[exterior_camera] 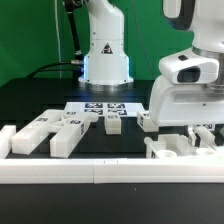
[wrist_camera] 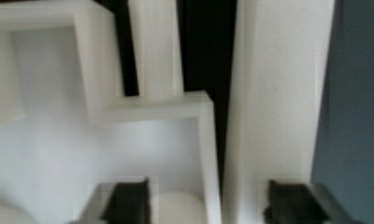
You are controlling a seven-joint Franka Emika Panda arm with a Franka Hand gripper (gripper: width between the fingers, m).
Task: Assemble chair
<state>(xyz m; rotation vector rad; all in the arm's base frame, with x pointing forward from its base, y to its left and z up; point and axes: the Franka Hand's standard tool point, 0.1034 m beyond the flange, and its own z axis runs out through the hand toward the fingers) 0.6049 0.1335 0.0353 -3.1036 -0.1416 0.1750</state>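
1. Rail point(exterior_camera: 60, 172): long, low and white. It lay across the near edge of the black table point(exterior_camera: 130, 150) and was a border only, not furniture.

2. Chair point(exterior_camera: 170, 150): a part-built white cluster just behind the rail on the exterior view's right. The wrist view showed it close up as a stepped wall point(wrist_camera: 166, 120) beside the rail, with a dark slot between them. Which pieces were already locked together could not be told.

3. Gripper point(exterior_camera: 200, 138): it hung directly over that cluster. The fingers point(wrist_camera: 122, 200) stood spread apart with the rail and wall between them. It read as released, with nothing clenched or lifted.

4. Frame point(exterior_camera: 40, 128): 1 tagged white piece with two thick legs lay flat on the exterior view's left, well apart from the cluster and not yet joined to it.

5. Small blocks point(exterior_camera: 112, 123): at least 2 tagged blocks lay near mid-table, with 1 more close beside the gripper's housing. All were loose.

6. Marker board point(exterior_camera: 100, 106): flat on the table behind the blocks.

7. Arm base point(exterior_camera: 105, 55): farthest back, in front of a green curtain point(exterior_camera: 30, 40).

Progress, as judged: early. 1 cluster had been started, while the frame and blocks remained to be fetched and fitted.

Obstructions, as judged: the rail sat close in front of the cluster and crowded any low approach from that side. The block beside the gripper could be knocked. The path across to the frame looked clear.
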